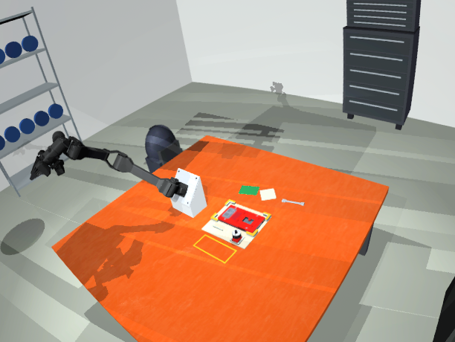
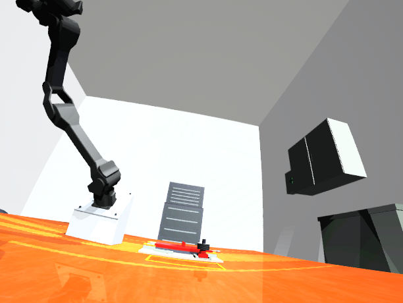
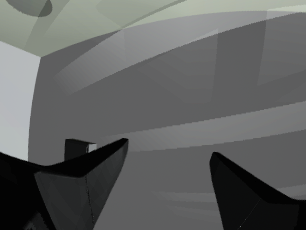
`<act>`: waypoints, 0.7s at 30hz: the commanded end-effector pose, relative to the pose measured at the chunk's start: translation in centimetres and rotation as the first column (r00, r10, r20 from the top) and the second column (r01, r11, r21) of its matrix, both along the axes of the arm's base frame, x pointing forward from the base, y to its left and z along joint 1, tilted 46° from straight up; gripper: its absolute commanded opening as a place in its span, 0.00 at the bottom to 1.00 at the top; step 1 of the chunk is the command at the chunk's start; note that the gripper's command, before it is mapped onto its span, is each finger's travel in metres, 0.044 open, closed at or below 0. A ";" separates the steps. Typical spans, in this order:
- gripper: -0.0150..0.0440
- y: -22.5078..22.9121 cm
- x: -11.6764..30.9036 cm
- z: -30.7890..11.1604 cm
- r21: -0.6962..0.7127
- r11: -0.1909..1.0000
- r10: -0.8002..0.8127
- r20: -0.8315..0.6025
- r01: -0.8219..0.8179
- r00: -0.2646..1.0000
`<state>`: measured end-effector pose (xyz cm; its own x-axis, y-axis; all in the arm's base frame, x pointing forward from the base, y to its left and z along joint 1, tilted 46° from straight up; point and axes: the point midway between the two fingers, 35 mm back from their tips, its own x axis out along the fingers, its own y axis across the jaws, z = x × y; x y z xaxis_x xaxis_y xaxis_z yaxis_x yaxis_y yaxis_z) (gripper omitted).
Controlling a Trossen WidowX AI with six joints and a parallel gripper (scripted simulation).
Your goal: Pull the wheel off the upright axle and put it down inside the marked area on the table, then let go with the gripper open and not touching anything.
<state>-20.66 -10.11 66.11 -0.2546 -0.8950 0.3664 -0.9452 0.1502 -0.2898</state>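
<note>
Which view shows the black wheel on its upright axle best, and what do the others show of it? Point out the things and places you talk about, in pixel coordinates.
The top view: the wheel [image 1: 236,235] [image 2: 203,246] appears from above, with the yellow outline nearby. The exterior view gives a small side-on profile; the wrist view doesn't show it.
</note>
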 end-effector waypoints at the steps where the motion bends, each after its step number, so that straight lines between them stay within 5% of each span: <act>1: 0.76 -0.6 3.2 1.0 -0.015 1.000 -0.001 -0.133 -0.001 0.991; 21: 0.76 -2.7 20.7 2.9 -0.061 0.989 0.078 -0.546 -0.132 0.834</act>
<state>-3.74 -12.50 69.06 0.0268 -0.8693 0.4936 -0.9813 0.0713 0.1789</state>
